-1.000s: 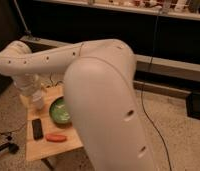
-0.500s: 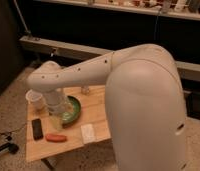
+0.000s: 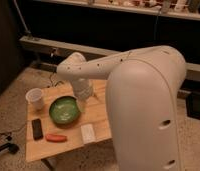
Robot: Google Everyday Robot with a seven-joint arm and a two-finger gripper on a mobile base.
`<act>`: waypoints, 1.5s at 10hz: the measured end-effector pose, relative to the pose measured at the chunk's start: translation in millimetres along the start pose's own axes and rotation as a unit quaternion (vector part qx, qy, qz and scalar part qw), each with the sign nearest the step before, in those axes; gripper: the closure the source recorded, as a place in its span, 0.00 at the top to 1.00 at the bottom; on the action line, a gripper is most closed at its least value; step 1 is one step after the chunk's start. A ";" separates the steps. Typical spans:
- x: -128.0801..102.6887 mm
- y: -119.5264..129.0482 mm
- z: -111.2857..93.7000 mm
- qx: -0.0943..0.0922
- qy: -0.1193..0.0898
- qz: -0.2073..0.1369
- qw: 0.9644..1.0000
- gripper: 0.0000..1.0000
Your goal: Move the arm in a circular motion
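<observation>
Cream-white, the gripper [image 3: 84,93] hangs over the wooden table [image 3: 100,112], just right of the green bowl [image 3: 64,110]; its jaws' spread cannot be told. Behind it, the arm [image 3: 138,95] fills the near right.

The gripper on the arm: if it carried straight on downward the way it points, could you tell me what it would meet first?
Probably the wooden table just right of the green bowl. The gripper hangs below the arm, pointing down; depth is unclear, so the bowl's rim is possible.

No text, label, brand or number is readable anywhere; the gripper [image 3: 84,93] hangs well above the worktop [image 3: 100,112]
</observation>
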 end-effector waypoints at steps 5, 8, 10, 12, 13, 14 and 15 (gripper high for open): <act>-157.1 -4.1 -72.7 0.042 -0.091 0.100 0.990 0.65; -223.9 103.1 -111.3 0.056 -0.126 0.008 0.990 0.65; -228.9 178.0 -123.7 0.048 -0.135 -0.081 0.986 0.65; -199.6 226.2 -119.1 0.032 -0.123 -0.169 0.977 0.65; -173.6 234.4 -110.3 0.024 -0.107 -0.205 0.973 0.65; -126.8 228.3 -91.7 0.013 -0.074 -0.246 0.966 0.65; -100.6 217.4 -80.7 0.010 -0.053 -0.261 0.964 0.65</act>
